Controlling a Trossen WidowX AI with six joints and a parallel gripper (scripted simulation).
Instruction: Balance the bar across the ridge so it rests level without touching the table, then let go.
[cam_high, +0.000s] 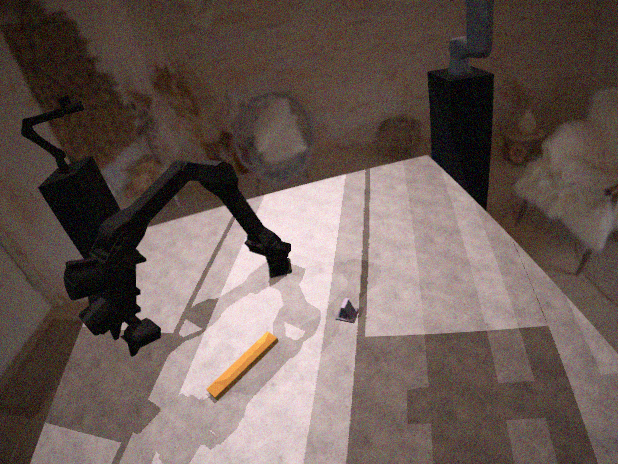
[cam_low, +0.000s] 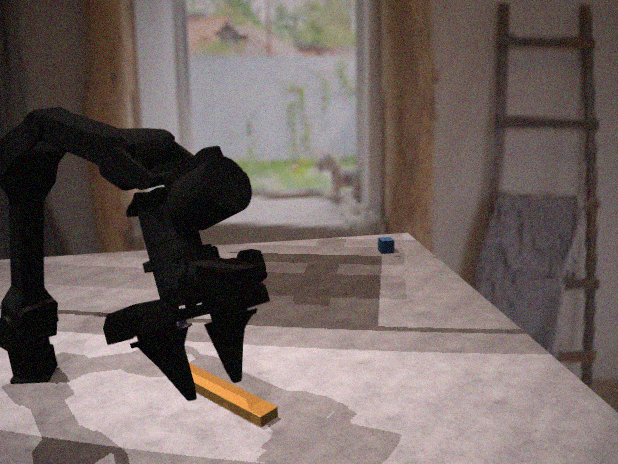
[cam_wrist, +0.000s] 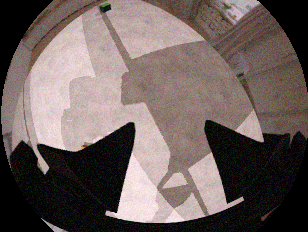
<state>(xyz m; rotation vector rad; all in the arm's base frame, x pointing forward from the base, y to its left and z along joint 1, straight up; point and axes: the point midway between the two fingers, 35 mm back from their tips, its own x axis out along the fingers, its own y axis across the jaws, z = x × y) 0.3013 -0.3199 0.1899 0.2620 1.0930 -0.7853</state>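
Top view: the bar (cam_high: 242, 366) (cam_low: 230, 395) (cam_wrist: 84, 146) lies flat on the table (cam_high: 390, 280) (cam_low: 450, 380) (cam_wrist: 170, 85), off to the ridge side of the raised jaws (cam_high: 125, 345) (cam_low: 214, 390), with the ridge (cam_high: 347, 311) (cam_low: 184, 324) farther out. The jaws stand open, nothing between them; the wrist view catches only an orange sliver past one finger. The bar runs diagonally, one end nearer the ridge. Reaching it likely needs a sideways shift, then a turn to straddle its long sides. The bar's edges look unobstructed, with room toward the ridge.
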